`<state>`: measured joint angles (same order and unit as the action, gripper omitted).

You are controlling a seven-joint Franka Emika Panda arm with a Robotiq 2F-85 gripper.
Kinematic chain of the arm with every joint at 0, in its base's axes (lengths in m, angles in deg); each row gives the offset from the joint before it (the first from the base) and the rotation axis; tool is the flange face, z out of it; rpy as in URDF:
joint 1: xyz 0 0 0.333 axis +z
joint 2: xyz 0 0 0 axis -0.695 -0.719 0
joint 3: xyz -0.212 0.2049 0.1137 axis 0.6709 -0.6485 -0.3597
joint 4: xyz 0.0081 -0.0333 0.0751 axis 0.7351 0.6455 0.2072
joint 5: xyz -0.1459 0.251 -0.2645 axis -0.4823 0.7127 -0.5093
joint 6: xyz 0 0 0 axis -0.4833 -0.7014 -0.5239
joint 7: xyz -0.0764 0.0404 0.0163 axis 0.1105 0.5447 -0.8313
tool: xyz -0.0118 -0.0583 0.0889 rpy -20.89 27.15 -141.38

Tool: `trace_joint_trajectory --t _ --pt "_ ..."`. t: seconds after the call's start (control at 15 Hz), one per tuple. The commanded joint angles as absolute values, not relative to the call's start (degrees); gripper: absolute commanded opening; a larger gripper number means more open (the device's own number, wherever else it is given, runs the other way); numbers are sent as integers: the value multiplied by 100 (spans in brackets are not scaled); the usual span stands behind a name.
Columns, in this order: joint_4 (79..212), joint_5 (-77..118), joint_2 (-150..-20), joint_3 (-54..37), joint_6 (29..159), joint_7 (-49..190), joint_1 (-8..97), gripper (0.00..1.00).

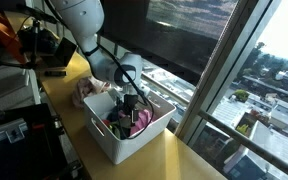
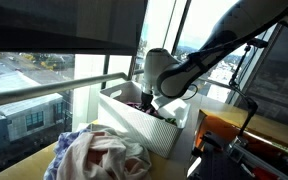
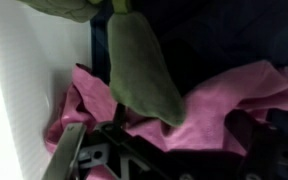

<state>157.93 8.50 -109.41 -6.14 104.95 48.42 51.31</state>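
Pink cloth (image 3: 219, 95) covers the lower middle of the wrist view, lying right under the claw (image 1: 131, 101), and what looks like an olive-green stuffed toy lies partly on it just ahead of the fingers (image 3: 69, 153). That view is dim, so the green piece could be some other soft item. The claw is down inside the white bin (image 1: 119, 145), close to one white wall (image 3: 24, 90) at its side, with its jaws spread wide and nothing between them. So no grab is made yet: the pink cloth sits loose in the bin below the claw, untouched as far as the pictures show, with darker fabrics bunched around it. Outside the bin, well apart from the claw, a pale heap of cloth (image 2: 104, 155) rests on the wooden counter (image 1: 184, 160). It cannot be told from here whether that heap belongs to the job. As for the pose, in both exterior views the white arm bends over from above, elbow high, and the wrist (image 2: 159, 72) turns straight down, so the claw (image 2: 149, 100) hangs over the middle of the bin's contents, low between its walls.
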Motion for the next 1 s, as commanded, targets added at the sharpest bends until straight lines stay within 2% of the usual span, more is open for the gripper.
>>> trace_joint_trajectory --t 0.0,0.27,0.33,0.4,0.93 --pt "15623 1008 -11359 -445 10591 4783 5355 100" --pt "15469 1108 -11771 -422 10537 4760 5470 100" --pt "15454 1092 -11832 -385 10550 4749 5505 75" --pt "15473 1075 -11865 -357 10572 4748 5535 74" --pt "15513 1220 -11496 -443 10409 4916 5468 17"
